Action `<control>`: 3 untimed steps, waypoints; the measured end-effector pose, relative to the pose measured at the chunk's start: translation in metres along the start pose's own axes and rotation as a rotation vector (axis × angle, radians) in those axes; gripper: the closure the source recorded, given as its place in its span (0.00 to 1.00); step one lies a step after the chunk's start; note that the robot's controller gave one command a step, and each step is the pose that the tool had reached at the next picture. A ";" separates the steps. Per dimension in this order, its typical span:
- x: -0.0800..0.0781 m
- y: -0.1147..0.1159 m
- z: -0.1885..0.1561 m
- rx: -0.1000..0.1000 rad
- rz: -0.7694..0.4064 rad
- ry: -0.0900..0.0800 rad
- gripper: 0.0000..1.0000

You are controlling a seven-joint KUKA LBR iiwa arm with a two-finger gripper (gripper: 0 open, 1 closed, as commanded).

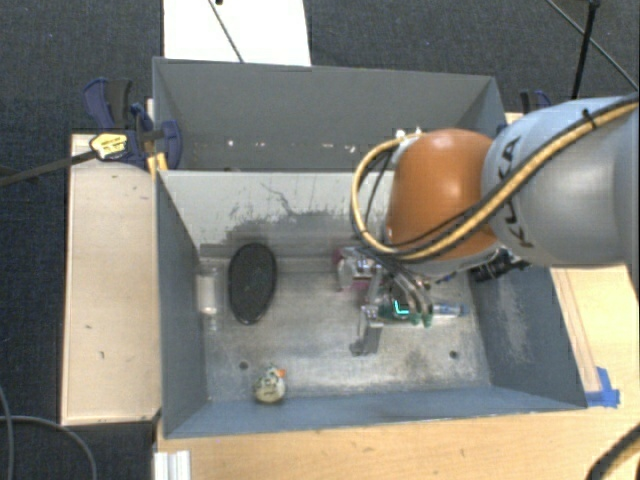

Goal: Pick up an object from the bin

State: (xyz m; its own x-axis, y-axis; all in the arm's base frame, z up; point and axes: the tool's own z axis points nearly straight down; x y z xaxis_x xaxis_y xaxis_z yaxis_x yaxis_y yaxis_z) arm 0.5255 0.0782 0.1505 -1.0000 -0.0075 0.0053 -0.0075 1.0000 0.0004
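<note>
Orange wrist cover (440, 193), uppermost, above the gripper (385, 316), which hangs low over the floor of the grey bin (300, 343); whether it is spread or pressed together cannot be told. A pink item (350, 268) and a green-blue item (430, 313) lie just beside it; a black oval (252, 281) and a pale lump (270, 385) lie well apart. Judged step: reaching, nothing visibly held. Next move: centre on one neighbouring item, close, lift.

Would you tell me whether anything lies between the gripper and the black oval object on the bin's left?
A pink thing does. The floor between the gripper and the black oval is otherwise bare; the pink thing lies beside the gripper, on that line, and a pale thing sits by the front wall.
</note>
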 end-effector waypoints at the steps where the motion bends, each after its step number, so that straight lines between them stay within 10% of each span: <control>1: -0.067 0.118 0.007 -0.004 0.421 -0.008 0.00; 2: -0.063 0.092 0.082 0.003 0.426 0.000 0.00; 3: -0.064 0.094 0.080 -0.001 0.423 -0.005 1.00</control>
State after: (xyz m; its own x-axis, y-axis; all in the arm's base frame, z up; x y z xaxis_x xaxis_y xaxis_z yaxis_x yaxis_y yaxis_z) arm 0.5882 0.1727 0.0704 -0.9147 0.4041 0.0005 0.4041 0.9147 0.0000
